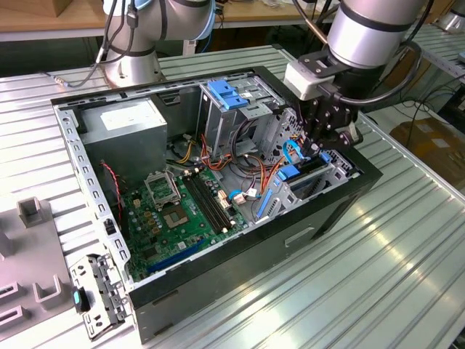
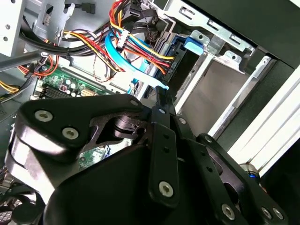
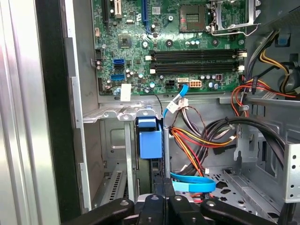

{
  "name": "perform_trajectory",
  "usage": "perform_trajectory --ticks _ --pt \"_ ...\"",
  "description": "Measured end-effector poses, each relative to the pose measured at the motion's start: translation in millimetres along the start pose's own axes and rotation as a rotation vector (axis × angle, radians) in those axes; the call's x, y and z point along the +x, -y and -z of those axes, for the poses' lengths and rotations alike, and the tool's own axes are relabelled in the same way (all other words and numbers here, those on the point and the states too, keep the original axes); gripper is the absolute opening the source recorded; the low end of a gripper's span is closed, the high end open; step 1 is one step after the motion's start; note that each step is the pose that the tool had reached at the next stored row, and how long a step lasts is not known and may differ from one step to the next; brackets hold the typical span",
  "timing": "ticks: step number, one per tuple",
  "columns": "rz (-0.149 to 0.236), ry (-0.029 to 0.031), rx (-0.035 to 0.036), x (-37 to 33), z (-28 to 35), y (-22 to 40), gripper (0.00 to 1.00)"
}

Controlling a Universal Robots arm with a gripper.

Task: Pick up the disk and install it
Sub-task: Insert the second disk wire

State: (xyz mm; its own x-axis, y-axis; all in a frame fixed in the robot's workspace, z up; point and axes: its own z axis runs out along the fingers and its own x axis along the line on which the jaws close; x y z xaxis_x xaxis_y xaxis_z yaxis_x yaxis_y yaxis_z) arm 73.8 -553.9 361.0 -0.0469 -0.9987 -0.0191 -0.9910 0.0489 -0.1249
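The first wrist view shows the end effector (image 3: 161,190) with fingers together, at the disk's (image 3: 151,140) edge inside the computer case (image 3: 51,117), beside the motherboard (image 3: 173,47).

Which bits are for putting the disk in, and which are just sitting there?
For the job:
- disk in its blue carrier
- gripper
- drive cage

Just sitting there:
- motherboard
- power supply
- cables
- grey blocks on the table
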Motion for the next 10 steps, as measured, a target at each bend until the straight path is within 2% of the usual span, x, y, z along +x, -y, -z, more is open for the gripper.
perform_trajectory --ticks 10 --pt "0.000 0.0000 0.0000 0.0 2.1 0.3 0.11"
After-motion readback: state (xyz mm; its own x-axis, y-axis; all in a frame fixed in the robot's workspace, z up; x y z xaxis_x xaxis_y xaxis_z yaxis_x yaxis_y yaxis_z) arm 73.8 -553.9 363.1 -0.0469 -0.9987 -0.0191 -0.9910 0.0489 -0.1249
